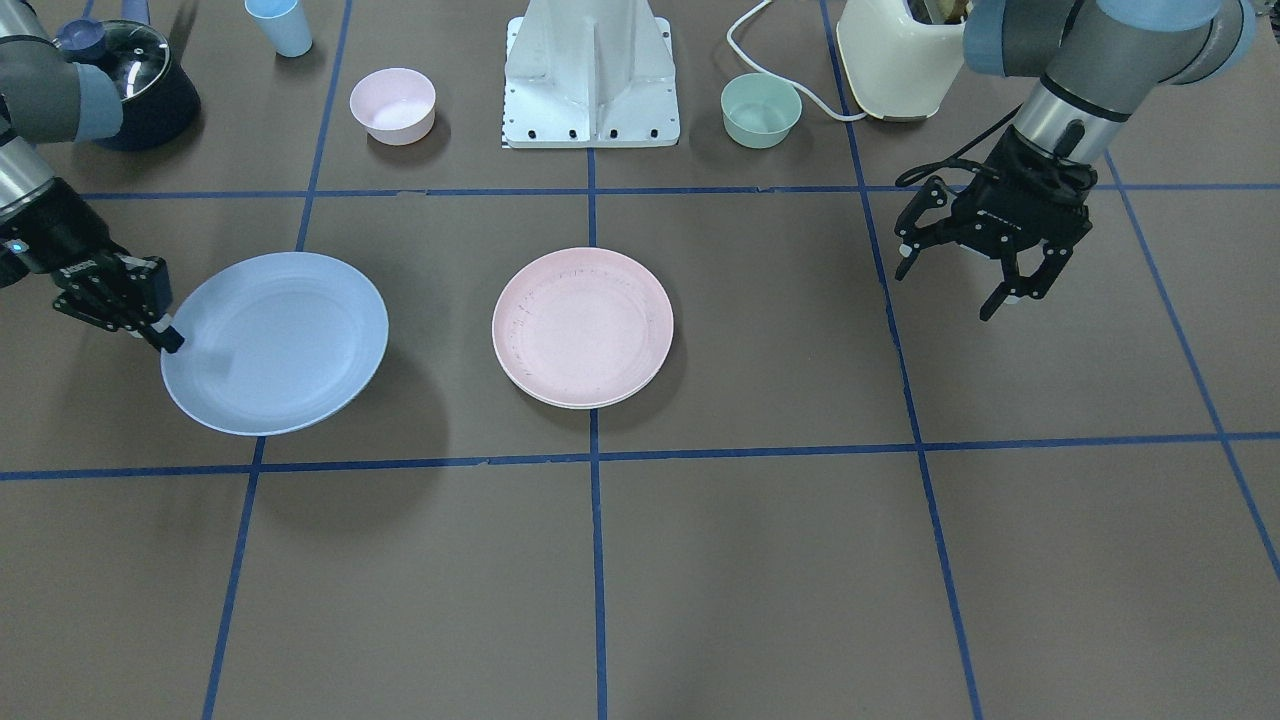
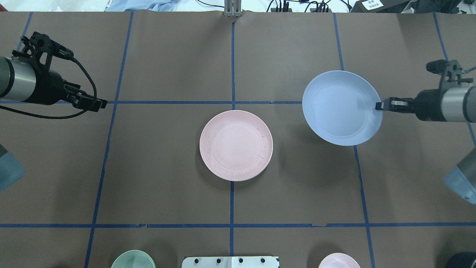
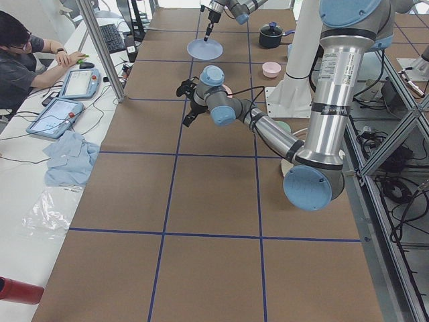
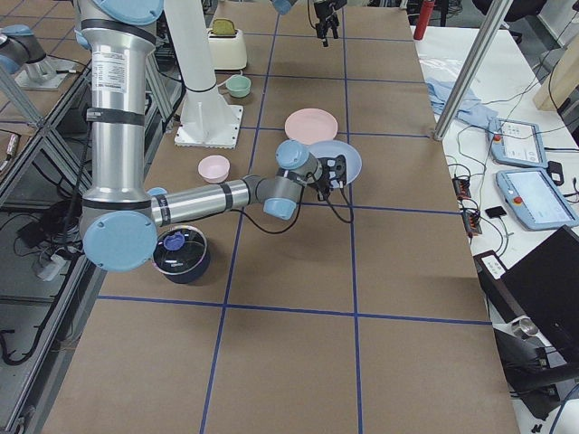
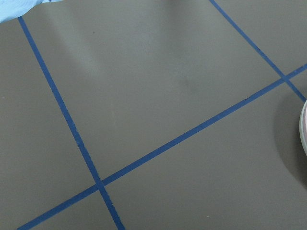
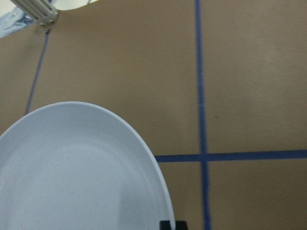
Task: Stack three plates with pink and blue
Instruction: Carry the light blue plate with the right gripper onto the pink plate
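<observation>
Two hands showing in the overhead view: right hand is pinching the 3 o'clock rim of the blue plate, holding it lifted off the surface, at about 2 o'clock from the pink plate. Pink plate is sitting flat mid-surface. Left hand is hovering at 10 o'clock from the pink plate, spread wide, gripping nothing.

Lifted plate right of centre plate — apart
</observation>
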`<state>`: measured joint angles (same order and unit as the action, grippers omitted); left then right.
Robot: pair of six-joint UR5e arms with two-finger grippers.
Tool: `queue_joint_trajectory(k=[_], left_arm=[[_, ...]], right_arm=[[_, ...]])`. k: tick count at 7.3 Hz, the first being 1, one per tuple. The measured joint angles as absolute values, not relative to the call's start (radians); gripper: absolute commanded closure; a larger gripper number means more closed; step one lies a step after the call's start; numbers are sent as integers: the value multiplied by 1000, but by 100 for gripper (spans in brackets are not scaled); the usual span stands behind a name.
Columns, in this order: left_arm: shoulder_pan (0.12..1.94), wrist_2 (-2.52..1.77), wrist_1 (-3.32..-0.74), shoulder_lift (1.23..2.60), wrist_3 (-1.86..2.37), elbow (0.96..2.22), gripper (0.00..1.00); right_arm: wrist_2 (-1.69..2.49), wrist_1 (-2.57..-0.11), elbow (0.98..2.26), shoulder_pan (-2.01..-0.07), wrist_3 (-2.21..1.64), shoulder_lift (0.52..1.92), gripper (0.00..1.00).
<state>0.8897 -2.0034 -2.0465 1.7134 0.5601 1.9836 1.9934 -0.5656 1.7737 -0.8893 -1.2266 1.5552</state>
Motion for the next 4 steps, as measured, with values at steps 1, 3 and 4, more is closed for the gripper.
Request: queue_joint_trajectory(k=[1,3,4], left_arm=[[890,-2003,-2048,1713,561,1983,0],[889,-2003,-2049,1713,561,1982,0],[889,-2003,-2049,1713,561,1982,0]], right_arm=[[1988,-614,1780,-852,-1276,1468,100],[1897,-809,1831,-727,-1361,1328,100],[1814,-949,1868,-643,-1387,1275,100]])
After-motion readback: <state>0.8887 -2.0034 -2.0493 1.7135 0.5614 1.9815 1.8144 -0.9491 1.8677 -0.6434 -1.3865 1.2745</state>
